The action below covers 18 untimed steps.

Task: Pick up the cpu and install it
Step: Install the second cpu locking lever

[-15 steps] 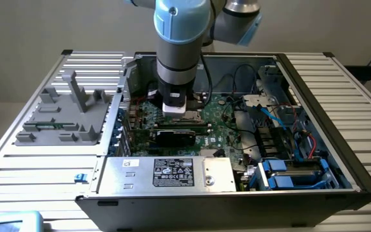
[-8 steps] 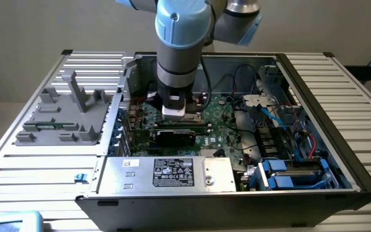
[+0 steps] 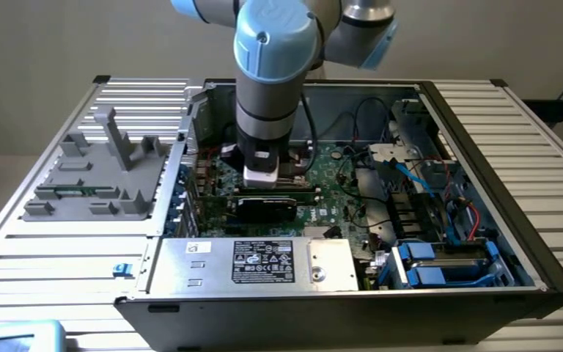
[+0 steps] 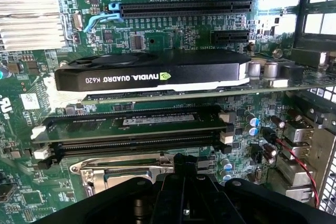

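Observation:
My gripper (image 3: 261, 180) hangs low inside the open computer case (image 3: 477, 147), just over the green motherboard (image 3: 336, 183) and behind the black graphics card (image 3: 276, 202). In the wrist view its black body reaches over the metal frame of the processor socket (image 4: 123, 164), and the gripper (image 4: 184, 167) looks shut, its tips close together at the socket's edge. The cpu is hidden; nothing sits between the tips, but I cannot tell whether anything sits in the socket beneath them.
The graphics card (image 4: 152, 75) and a memory stick (image 4: 131, 121) lie just beyond the socket. A silver power supply (image 3: 252, 262) fills the case's near side, and blue drive bays (image 3: 438, 265) and cables crowd the exterior view's right. A grey fixture (image 3: 96, 176) stands outside the case.

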Tool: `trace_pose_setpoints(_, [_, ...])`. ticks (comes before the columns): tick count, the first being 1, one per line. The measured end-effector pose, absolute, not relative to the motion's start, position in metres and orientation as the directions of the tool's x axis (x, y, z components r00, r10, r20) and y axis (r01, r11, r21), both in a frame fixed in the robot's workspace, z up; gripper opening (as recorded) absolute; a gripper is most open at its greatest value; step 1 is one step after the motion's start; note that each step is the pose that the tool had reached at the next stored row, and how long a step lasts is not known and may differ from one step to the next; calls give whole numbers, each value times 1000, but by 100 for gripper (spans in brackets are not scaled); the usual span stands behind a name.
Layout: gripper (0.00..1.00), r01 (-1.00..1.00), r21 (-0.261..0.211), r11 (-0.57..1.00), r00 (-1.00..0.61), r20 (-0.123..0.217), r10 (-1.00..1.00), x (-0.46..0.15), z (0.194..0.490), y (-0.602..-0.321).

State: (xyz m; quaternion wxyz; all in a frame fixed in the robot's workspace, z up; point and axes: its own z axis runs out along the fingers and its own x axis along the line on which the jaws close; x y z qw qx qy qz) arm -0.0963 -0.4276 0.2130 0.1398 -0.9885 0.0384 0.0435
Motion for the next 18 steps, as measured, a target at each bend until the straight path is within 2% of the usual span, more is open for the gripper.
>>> trace_pose_setpoints(18, [11,-90,-298,-950,993,-102,-62,-98,199,-428])
